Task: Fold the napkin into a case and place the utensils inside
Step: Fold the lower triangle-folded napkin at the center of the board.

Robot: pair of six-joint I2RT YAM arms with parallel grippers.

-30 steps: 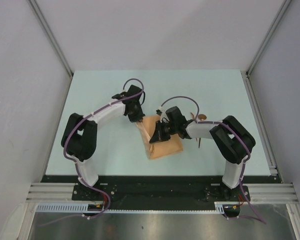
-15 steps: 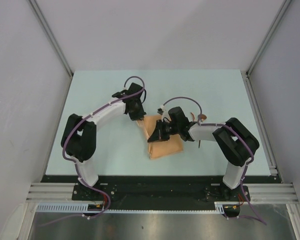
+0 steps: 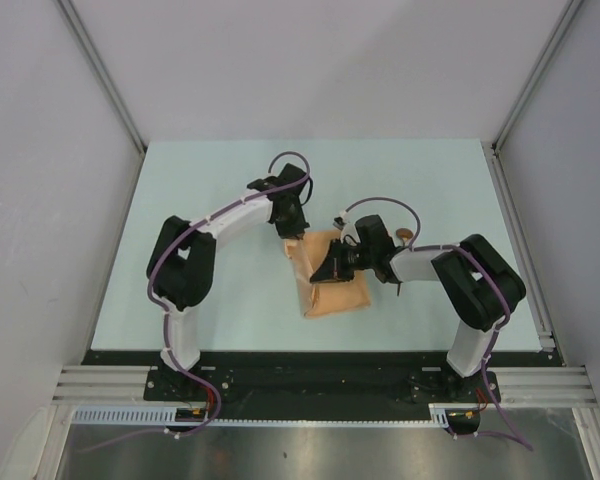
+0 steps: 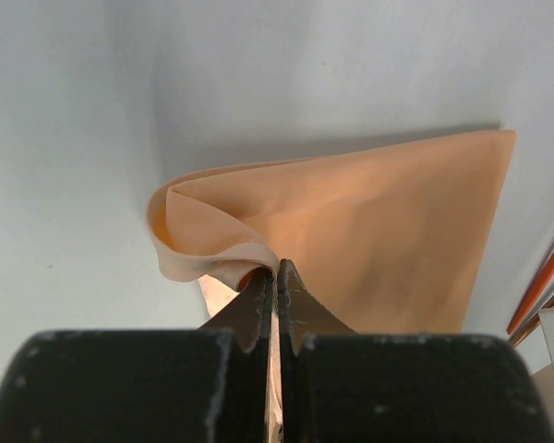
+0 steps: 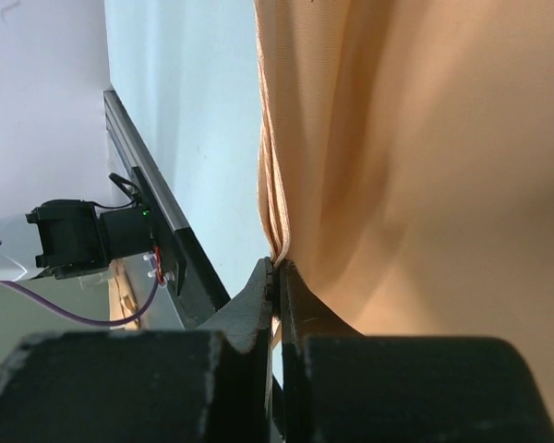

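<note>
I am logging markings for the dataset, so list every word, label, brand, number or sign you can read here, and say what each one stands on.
No readable text in any view.
The napkin, the table and the utensils are plain.
The left gripper and the right gripper show no markings.
On the small boards at the arm bases, any print is too small to read.

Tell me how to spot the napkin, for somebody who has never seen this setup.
Start at the pale green table and look to its middle. The napkin is the peach-orange cloth lying there partly folded, pinched by both the left pincer and the right pincer. It is the only soft, broad thing; the utensils beside it are thin reddish-brown sticks.
</note>
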